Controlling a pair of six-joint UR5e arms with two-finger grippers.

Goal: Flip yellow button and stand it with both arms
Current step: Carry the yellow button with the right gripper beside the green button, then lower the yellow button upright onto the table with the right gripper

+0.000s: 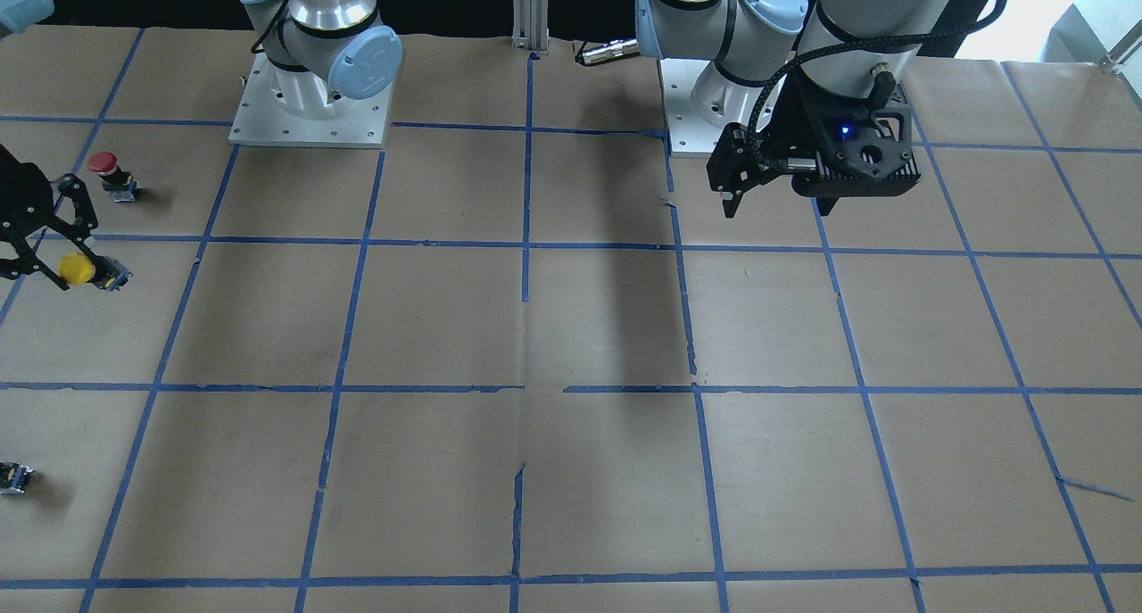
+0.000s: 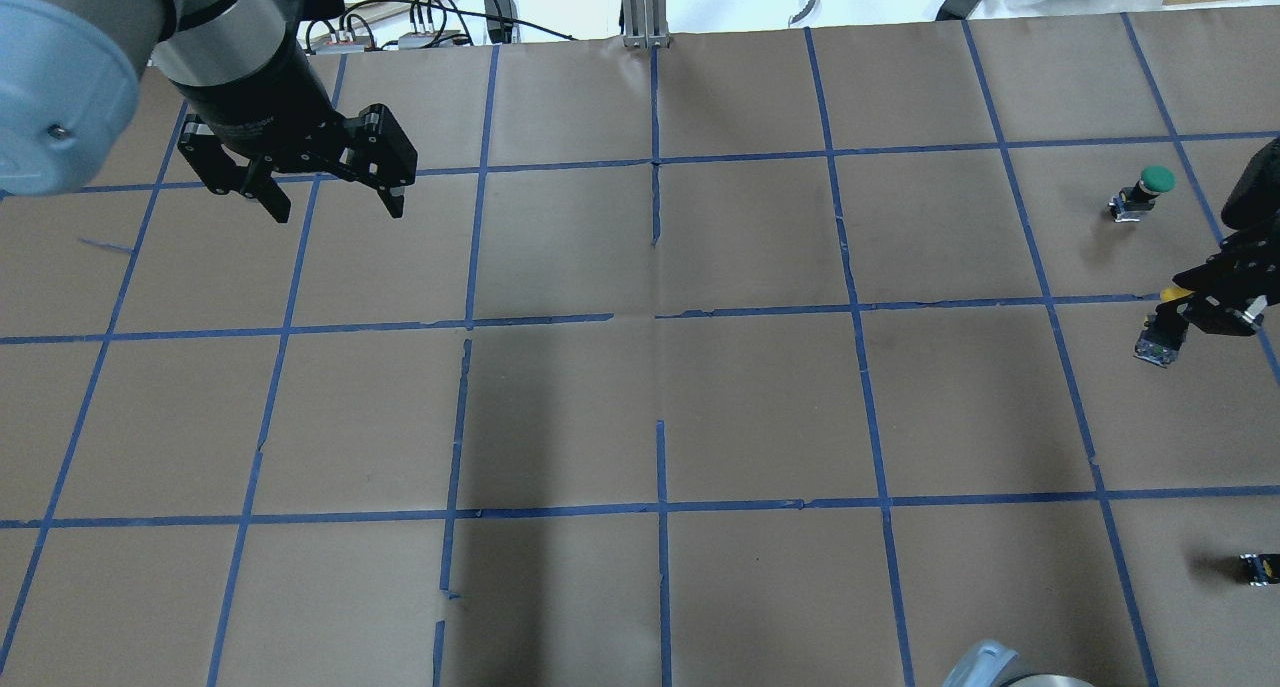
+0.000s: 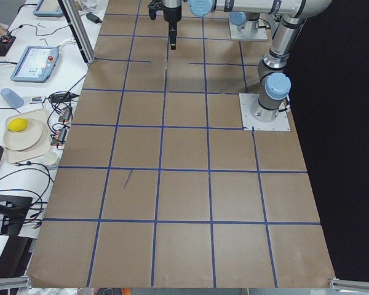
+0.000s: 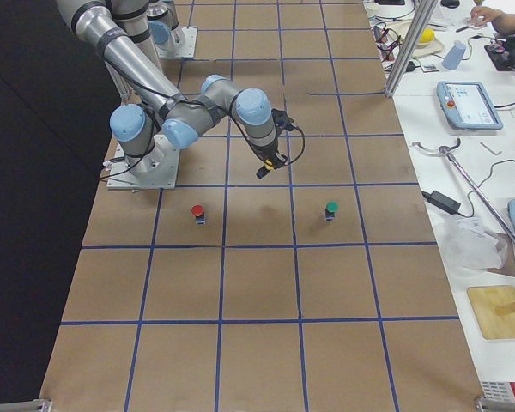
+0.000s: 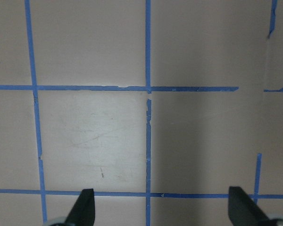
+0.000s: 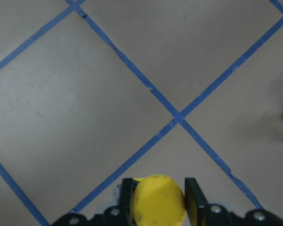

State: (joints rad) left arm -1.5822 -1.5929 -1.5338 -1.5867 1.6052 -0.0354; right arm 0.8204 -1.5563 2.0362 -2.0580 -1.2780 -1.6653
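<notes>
The yellow button [image 1: 78,269] is clamped by its yellow cap [image 6: 159,205] between the fingers of my right gripper [image 1: 55,258]. Its black and grey body [image 1: 112,277] sticks out sideways. The gripper holds it above the paper at the table's right end. In the overhead view only the body [image 2: 1158,344] and a sliver of yellow show under the right gripper [image 2: 1215,302]. My left gripper [image 2: 332,205] is open and empty. It hangs above the table near its base [image 1: 778,206], with both fingertips [image 5: 85,203] over bare paper.
A red-capped button [image 1: 105,169] lies on the robot's side of the yellow one. A green-capped button [image 2: 1145,187] stands beyond it. Both show in the right exterior view: the red one [image 4: 198,211] and the green one [image 4: 330,209]. Brown paper with blue tape lines [image 2: 655,317] covers the table.
</notes>
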